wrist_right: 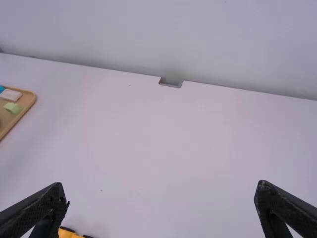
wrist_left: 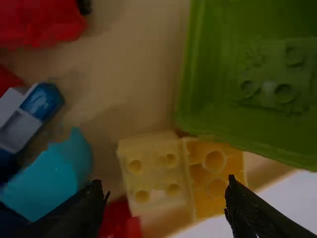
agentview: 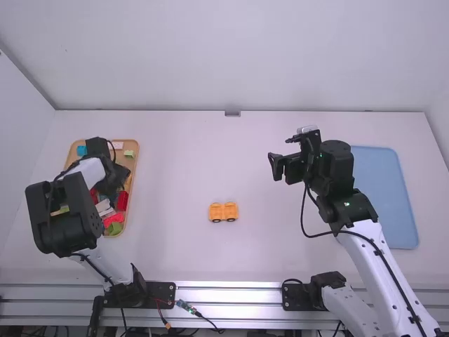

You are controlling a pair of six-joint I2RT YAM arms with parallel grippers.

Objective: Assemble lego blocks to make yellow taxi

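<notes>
Yellow block [wrist_left: 154, 173] probably below open left end effector [agentview: 118, 179].

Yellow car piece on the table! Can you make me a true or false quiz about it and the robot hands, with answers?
1. The yellow car piece has dark wheels. True.
2. The right hand holds a red block. False: it's open and empty.
3. The left hand is over the wooden tray. True.
4. The blue tray is left of the car piece. False: it's on the right.
5. Some blocks are in the wooden tray. True.
</notes>
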